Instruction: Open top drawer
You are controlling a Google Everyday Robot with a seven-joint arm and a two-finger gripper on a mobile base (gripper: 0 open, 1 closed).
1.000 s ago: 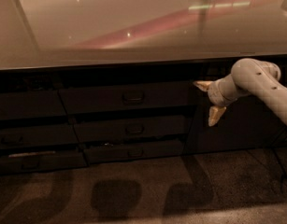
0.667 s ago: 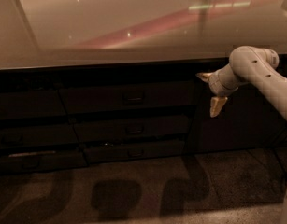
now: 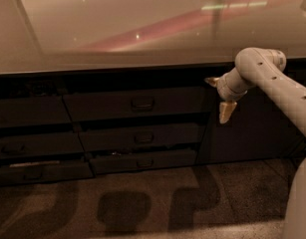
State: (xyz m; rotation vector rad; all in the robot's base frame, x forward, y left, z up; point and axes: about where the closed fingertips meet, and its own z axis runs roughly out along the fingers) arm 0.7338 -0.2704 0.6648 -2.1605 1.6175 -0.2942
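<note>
A broad, glossy countertop [image 3: 117, 29] filled the upper part of the view, pale and streaked with a pinkish reflection. Its front edge ran from the left side to the right above a bank of dark cabinetry. Below that lay a speckled floor [image 3: 142, 208] with blocky shadows across it.

The top drawer [image 3: 102, 106] sat just under the counter's front edge, about midway along it, with its small loop handle [image 3: 142, 103] at the centre of the dark front. I could not tell whether the front stood out at all from the frame. Two shallower drawers [image 3: 112, 139] lay stacked beneath it, each with a similar handle, and another column of drawer fronts [image 3: 30, 112] ran down toward the left edge.

My gripper [image 3: 216, 100] hung just past the right end of the top drawer, level with its front, in front of a plain dark cabinet panel [image 3: 252, 133]. It was well apart from the handle and touched nothing. The fingers were spread wide and held nothing: one finger [image 3: 211, 80] pointed left, close under the counter's edge, and the other pointed down toward the floor. My pale arm [image 3: 282, 86] reached in from the right edge, bending at a rounded joint near the counter's front edge.
</note>
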